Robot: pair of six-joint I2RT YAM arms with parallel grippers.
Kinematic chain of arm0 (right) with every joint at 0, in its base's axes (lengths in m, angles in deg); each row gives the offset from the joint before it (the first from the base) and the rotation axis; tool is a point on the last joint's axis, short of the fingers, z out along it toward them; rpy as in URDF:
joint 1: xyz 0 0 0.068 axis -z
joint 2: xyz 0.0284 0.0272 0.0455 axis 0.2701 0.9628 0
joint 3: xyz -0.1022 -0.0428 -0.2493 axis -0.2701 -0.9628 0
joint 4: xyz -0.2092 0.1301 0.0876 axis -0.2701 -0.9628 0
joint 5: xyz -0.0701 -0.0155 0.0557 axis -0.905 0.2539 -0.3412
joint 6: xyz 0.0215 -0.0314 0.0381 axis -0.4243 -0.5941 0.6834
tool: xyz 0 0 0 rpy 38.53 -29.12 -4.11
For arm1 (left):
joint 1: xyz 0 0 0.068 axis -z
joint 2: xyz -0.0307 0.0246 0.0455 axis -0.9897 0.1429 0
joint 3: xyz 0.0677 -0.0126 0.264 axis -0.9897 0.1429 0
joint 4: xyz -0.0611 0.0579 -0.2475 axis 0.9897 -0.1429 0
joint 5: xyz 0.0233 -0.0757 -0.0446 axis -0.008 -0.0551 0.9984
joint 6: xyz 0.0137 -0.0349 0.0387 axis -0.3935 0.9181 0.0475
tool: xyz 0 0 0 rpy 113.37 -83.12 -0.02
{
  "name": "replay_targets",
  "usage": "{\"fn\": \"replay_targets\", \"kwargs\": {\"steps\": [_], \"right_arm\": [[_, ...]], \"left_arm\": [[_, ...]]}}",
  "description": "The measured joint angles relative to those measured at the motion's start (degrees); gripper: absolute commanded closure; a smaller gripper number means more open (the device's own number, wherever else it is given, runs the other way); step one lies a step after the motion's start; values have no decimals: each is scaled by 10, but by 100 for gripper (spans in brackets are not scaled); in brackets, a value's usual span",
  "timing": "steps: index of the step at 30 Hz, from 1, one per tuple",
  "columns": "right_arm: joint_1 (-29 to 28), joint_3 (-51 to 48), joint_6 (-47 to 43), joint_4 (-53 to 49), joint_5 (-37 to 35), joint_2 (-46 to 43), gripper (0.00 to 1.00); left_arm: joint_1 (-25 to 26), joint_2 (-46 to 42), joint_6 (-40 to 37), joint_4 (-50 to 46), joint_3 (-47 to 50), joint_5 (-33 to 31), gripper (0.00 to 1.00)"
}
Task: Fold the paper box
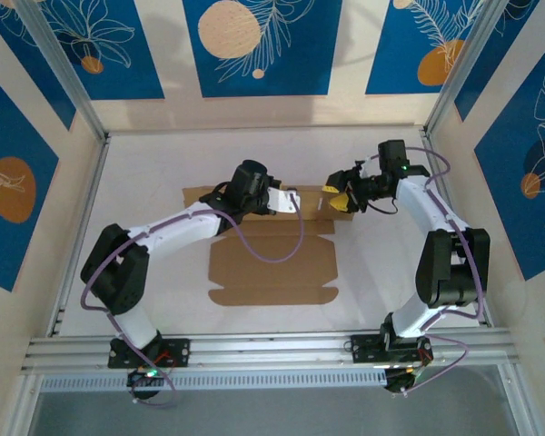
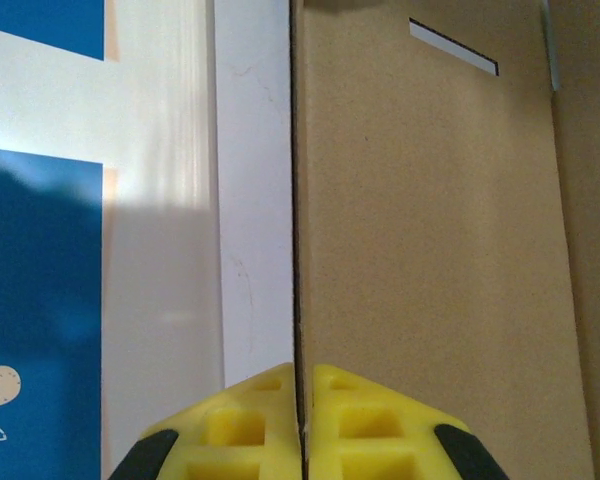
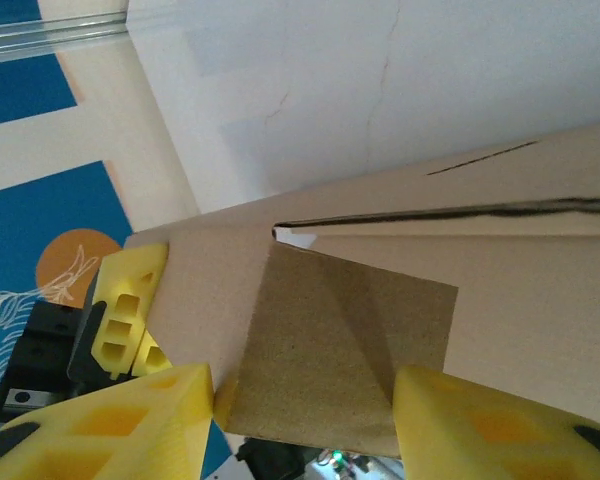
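Note:
The paper box (image 1: 272, 263) is a brown die-cut sheet lying flat mid-table, with its far panel raised. My left gripper (image 1: 289, 202) is at that raised panel. In the left wrist view it (image 2: 302, 425) is shut on the panel's thin edge, and the cardboard face (image 2: 430, 250) with a slot runs away to the right. My right gripper (image 1: 338, 201) is at the panel's right end. In the right wrist view it (image 3: 300, 430) stands open, with a square end flap (image 3: 345, 350) between its fingertips (image 3: 110, 430). The left gripper's yellow fingers (image 3: 130, 310) show behind the cardboard.
White table (image 1: 145, 182) walled by blue-and-cream patterned panels (image 1: 254, 45) on three sides. An aluminium rail (image 1: 272, 350) carries both arm bases along the near edge. Purple cables loop over the cardboard sheet.

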Motion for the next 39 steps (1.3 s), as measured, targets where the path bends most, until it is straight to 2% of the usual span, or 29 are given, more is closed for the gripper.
{"fn": "replay_targets", "kwargs": {"steps": [9, 17, 22, 24, 25, 27, 29, 33, 39], "right_arm": [[-10, -32, 104, 115, 59, 0, 52], [-18, -72, 175, 202, 73, 3, 67], [-17, -90, 200, 240, 79, 3, 72], [-17, -93, 206, 249, 81, 3, 66], [-18, -94, 209, 251, 81, 3, 56], [-18, -94, 214, 256, 85, 3, 43], [-23, -89, 200, 244, 83, 3, 37], [-33, -66, 161, 184, 65, 2, 38], [-35, -62, 137, 149, 55, -1, 51]], "left_arm": [[13, -30, 6, 18, 38, -9, 100], [13, -37, 6, 28, 52, -26, 100], [13, -37, 8, 26, 52, -30, 100], [13, -37, 10, 26, 52, -31, 100], [13, -37, 12, 26, 52, -31, 100], [13, -37, 14, 23, 52, -31, 100], [14, -37, 15, 22, 52, -30, 100], [17, -37, 19, 21, 50, -31, 100], [20, -37, 24, 12, 43, -30, 100]]}}
